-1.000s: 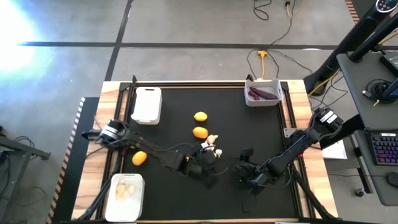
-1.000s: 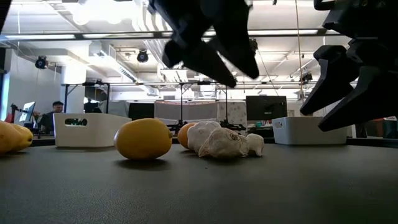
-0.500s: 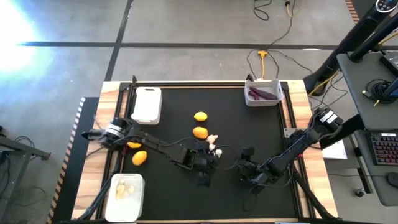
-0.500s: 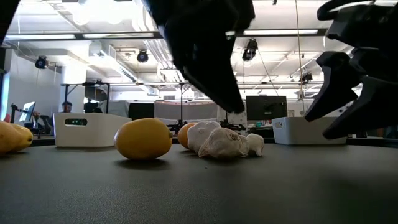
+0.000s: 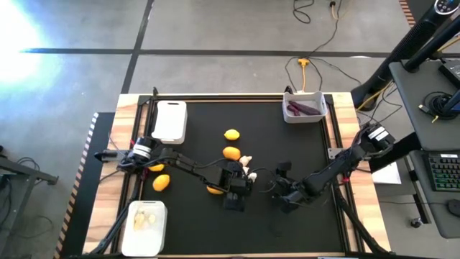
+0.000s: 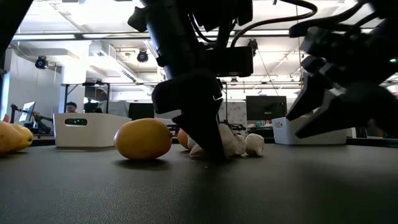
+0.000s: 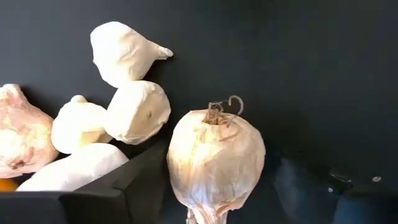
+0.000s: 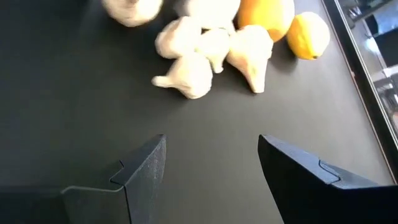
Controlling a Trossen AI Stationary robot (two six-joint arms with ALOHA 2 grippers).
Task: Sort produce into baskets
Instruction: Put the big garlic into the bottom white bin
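My left gripper (image 5: 233, 188) is open and low at the table, next to a pile of whitish garlic-like pieces (image 5: 245, 164). Its fingers stand on either side of one papery bulb (image 7: 214, 158) that rests on the black mat. It stands in front of the pile in the low view (image 6: 205, 134). My right gripper (image 5: 282, 188) is open and empty above the mat to the right of the pile (image 8: 214, 168). Yellow-orange fruits (image 5: 231, 134) (image 5: 231, 152) (image 5: 161, 182) lie on the mat. Three white baskets stand at the far left (image 5: 169, 121), the far right (image 5: 305, 108) with purple pieces, and the near left (image 5: 145, 224) with whitish pieces. My left gripper has one finger (image 7: 140, 177) close against the bulb's side (image 7: 174, 162), and the other finger stands apart from it. Whether the near finger touches the bulb, I cannot tell. The bulb rests on the mat, stem end toward the wrist.
Another fruit (image 5: 214, 190) lies right beside the left arm's wrist, and one (image 5: 154, 167) lies under that arm near the left edge. Wooden rails border the black mat (image 5: 287, 151). Free mat lies between the pile and the far-right basket.
My left gripper has come down to the table and gone a little toward the far edge, up to the pile, so that its fingers now stand around one bulb. My right gripper has shifted a little toward the far edge and the pile.
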